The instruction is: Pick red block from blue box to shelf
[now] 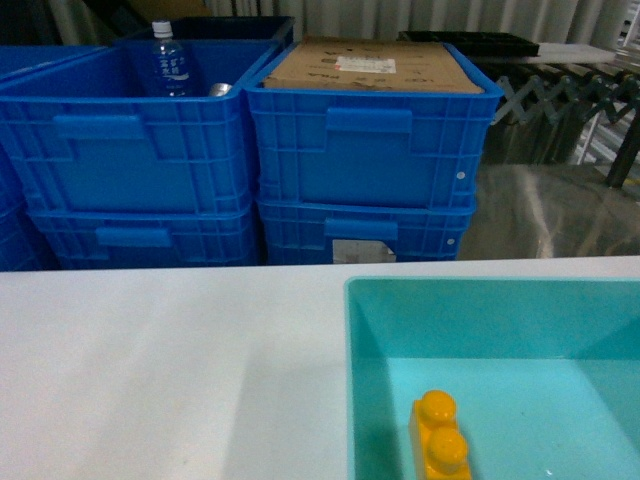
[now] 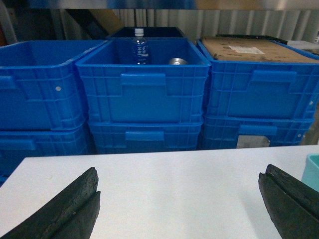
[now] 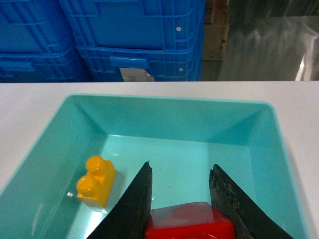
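Observation:
The red block (image 3: 192,221) sits low in the right wrist view, held above the light turquoise blue box (image 3: 164,98). My right gripper (image 3: 181,165) is up above the box with a black finger pressed against each side of the block, shut on it. In the head view the blue box (image 1: 490,283) stands on the white table at the lower right; the red block and both grippers are out of that view. My left gripper (image 2: 180,172) hovers over bare white table, open wide and holding nothing. The shelf is out of view.
A yellow two-stud brick (image 3: 95,180) lies in the box to the left of my right gripper. Stacked dark blue ribbed crates (image 1: 360,150) line the table's far edge, one holding a water bottle (image 1: 168,60), one topped with cardboard (image 1: 375,65).

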